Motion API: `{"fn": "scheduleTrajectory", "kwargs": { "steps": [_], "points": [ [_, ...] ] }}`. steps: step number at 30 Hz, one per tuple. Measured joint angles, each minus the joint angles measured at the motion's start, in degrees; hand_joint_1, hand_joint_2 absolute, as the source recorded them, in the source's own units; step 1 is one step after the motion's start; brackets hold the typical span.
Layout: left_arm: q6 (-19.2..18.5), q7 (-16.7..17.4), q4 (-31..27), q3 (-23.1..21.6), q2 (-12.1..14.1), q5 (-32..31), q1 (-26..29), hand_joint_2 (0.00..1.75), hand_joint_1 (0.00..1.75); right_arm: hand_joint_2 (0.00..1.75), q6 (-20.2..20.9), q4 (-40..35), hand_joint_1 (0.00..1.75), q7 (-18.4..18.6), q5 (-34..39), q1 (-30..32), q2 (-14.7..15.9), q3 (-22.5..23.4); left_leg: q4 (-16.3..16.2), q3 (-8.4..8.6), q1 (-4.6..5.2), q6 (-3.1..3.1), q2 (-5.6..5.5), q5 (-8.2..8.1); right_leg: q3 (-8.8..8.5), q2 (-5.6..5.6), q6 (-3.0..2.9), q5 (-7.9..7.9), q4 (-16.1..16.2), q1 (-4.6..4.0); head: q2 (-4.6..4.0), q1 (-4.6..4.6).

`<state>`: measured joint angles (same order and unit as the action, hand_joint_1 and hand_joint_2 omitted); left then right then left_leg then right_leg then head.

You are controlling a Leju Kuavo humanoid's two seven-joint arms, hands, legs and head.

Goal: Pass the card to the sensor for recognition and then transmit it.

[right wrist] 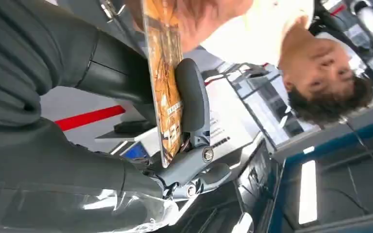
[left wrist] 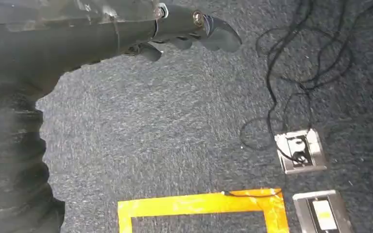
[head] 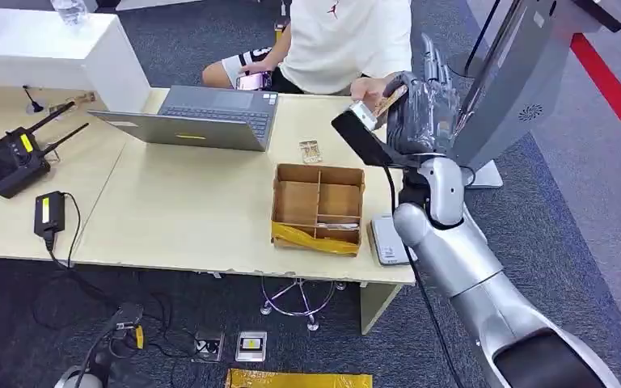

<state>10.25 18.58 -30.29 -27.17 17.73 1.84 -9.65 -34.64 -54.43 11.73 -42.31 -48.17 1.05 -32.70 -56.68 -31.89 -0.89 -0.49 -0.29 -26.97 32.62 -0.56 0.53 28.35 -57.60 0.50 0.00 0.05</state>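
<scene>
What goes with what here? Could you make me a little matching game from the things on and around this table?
Things:
1. card
2. laptop
3. cardboard box
4. left hand

Places or states:
A. hanging above the carpet, holding nothing
B. open on the table, divided into compartments
C. held in the right hand
D. open on the table's far side

Pairs: 1-C, 2-D, 3-B, 4-A

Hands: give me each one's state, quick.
Left hand: holding nothing, hanging over the carpet, fingers loosely curled.
Right hand: holding the card.
</scene>
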Motion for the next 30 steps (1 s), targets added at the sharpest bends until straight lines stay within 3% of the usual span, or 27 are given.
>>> {"fn": "scheduleTrajectory", "kwargs": {
  "steps": [8, 9, 10, 11, 17, 22, 25, 30],
  "points": [
    [-1.0, -0.2, 1.6, 0.0, -1.1, -1.9, -1.2, 1.75, 0.0, 1.75, 0.9, 8.2, 1.75, 4.0, -3.4, -2.0, -0.7, -1.0, 0.0, 0.01, 0.02, 0.0, 0.03, -0.01, 0.04, 0.05, 0.0, 0.0, 0.0, 0.01, 0.0, 0.0],
    [-1.3, -0.2, 1.9, 0.0, -1.2, -2.1, -1.4, 1.75, 0.0, 1.75, 1.2, 8.8, 1.59, 4.5, -4.1, -2.0, -0.6, -1.0, 0.0, 0.02, 0.02, 0.0, 0.05, 0.0, 0.04, 0.06, 0.0, 0.0, 0.0, 0.02, 0.0, 0.0],
    [-1.4, -0.2, 2.1, 0.0, -1.3, -2.3, -1.6, 1.75, 0.0, 1.75, 1.5, 9.4, 1.59, 4.8, -4.6, -2.0, -0.6, -1.0, 0.0, 0.03, 0.02, 0.0, 0.06, 0.0, 0.03, 0.07, 0.0, -0.01, 0.0, 0.02, 0.0, 0.0],
    [-1.5, -0.2, 2.4, 0.0, -1.4, -2.5, -1.8, 1.75, 0.0, 1.75, 1.7, 9.8, 0.0, 5.1, -5.0, -2.0, -0.6, -1.0, 0.0, 0.02, 0.01, 0.0, 0.06, 0.0, 0.04, 0.09, 0.01, -0.02, 0.0, 0.02, 0.0, 0.0],
    [-1.9, -0.2, 3.1, 0.1, -1.5, -2.5, -1.8, 1.75, 0.0, 1.75, 2.4, 11.4, 0.0, 4.9, -7.0, -1.8, -0.1, -1.2, 0.0, 0.01, 0.01, 0.0, 0.15, 0.0, 0.11, 0.26, 0.01, -0.03, 0.0, 0.01, 0.0, 0.0],
    [-1.7, -0.2, 3.5, 0.6, -1.6, -2.3, -1.3, 1.75, 0.0, 1.75, 1.7, 9.1, 0.0, 2.2, -7.4, -0.3, 0.3, -1.2, 0.0, 0.02, -0.01, -0.01, 0.16, -0.01, 0.13, 0.28, 0.0, -0.02, 0.0, -0.01, 0.0, -0.02],
    [-1.3, -0.1, 3.5, 1.4, -1.4, -1.8, -0.1, 1.75, 0.0, 1.75, 2.2, 0.8, 0.0, 2.4, -10.0, 4.0, 1.6, -0.8, 0.0, 0.01, -0.02, -0.03, 0.19, -0.04, 0.15, 0.3, -0.02, 0.0, 0.0, -0.02, 0.0, 0.0],
    [0.0, -0.1, 3.0, 3.3, -0.5, -0.1, 2.9, 1.75, 0.0, 1.75, 10.5, -17.5, 0.0, 2.6, -11.7, 11.6, 4.2, -0.9, 0.0, 0.0, -0.02, -0.09, 0.26, -0.12, 0.16, 0.38, -0.04, 0.03, 0.0, -0.02, 0.0, 0.02]
  ]
}}
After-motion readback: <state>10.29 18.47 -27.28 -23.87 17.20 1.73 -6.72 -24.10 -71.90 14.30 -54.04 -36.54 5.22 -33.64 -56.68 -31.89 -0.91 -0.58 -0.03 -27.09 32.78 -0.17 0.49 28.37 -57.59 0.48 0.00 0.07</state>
